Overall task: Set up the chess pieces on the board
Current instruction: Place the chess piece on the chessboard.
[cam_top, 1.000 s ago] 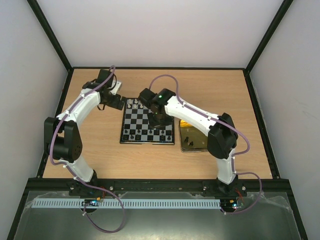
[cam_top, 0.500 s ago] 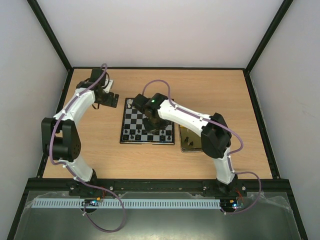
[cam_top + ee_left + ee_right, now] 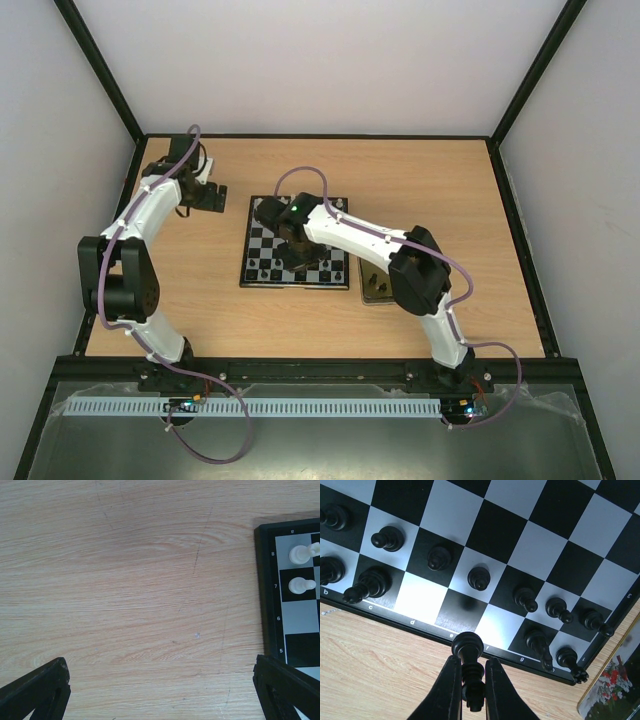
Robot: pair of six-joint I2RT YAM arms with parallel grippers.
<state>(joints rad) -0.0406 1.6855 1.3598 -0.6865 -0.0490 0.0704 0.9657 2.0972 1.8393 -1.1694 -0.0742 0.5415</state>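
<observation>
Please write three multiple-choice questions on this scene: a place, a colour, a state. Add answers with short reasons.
1. The left gripper is: A) over bare table left of the board; B) over the board; C) over the tin.
2. The chess piece in the right gripper is: A) white; B) red; C) black.
3. The left gripper's jaws are: A) shut on a piece; B) wide open; C) shut, empty.
1 A: bare wood shows below it. 2 C: it is plainly dark. 3 B: its fingers stand far apart.

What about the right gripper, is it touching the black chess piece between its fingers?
Touching. The right wrist view shows the right gripper shut on the black chess piece, both fingers pressed against its stem.
</observation>
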